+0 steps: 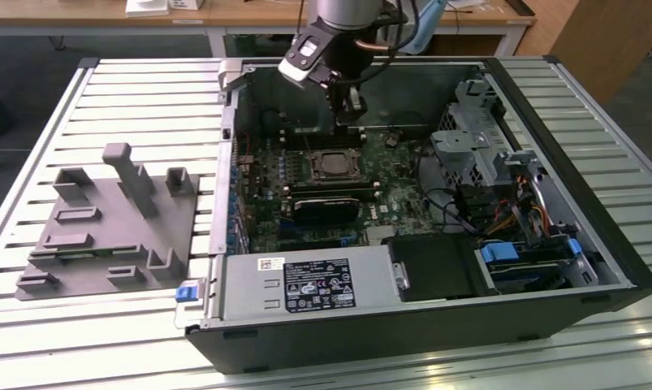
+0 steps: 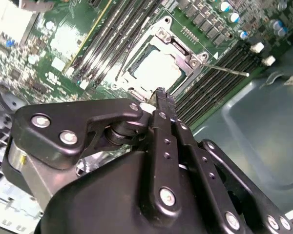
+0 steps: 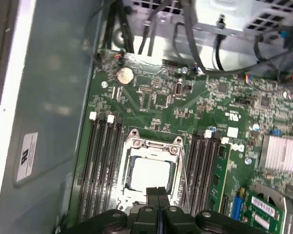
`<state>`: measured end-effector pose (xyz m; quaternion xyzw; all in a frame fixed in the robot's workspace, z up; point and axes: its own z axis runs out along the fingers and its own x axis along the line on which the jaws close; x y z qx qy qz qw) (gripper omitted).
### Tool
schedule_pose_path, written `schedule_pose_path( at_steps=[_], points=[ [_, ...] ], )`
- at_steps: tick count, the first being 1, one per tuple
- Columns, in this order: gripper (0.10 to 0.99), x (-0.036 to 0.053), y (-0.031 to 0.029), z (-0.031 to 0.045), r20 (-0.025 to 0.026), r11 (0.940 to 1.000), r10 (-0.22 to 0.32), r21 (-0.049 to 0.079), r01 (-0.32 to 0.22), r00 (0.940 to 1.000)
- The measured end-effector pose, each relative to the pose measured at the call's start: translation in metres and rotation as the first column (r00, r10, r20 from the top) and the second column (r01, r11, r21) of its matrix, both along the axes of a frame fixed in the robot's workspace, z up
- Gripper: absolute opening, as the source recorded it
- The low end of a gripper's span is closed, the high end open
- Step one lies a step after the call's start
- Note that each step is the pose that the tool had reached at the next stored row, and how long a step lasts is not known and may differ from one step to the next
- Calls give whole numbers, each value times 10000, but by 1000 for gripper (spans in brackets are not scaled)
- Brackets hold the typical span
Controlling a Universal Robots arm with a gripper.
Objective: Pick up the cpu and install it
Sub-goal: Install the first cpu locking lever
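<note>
Silvery cpu (image 3: 150,174) sits socketed, its edge hidden by the closed hand (image 3: 157,191).

A workshop or lab: an opened computer case (image 1: 412,211) lies on a slatted metal bench (image 1: 141,106), wooden desks (image 1: 250,12) behind the arm.

Grey fixture (image 1: 109,223) beside open computer case (image 1: 412,244) — apart

The cpu (image 3: 150,175) is a thin square chip with a pale silvery top, lying flat inside the socket frame (image 3: 151,144) on the motherboard. In the second wrist view the cpu (image 2: 158,71) appears level and seated, 1 corner hidden.
</note>
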<state>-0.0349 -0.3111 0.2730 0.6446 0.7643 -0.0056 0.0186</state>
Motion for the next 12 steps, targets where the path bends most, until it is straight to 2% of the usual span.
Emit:
schedule_pose_path(
  at_steps=[3,6,10,12],
  points=[
    [106,0,0,-1,0,9985,544,-19,-544,9985],
    [106,0,1,-3,-3,9942,1070,-51,-1070,9943],
    [106,0,0,-4,-11,9860,1664,-106,-1664,9861],
    [106,0,0,-5,-14,9795,2011,-118,-2011,9796]
  ],
)
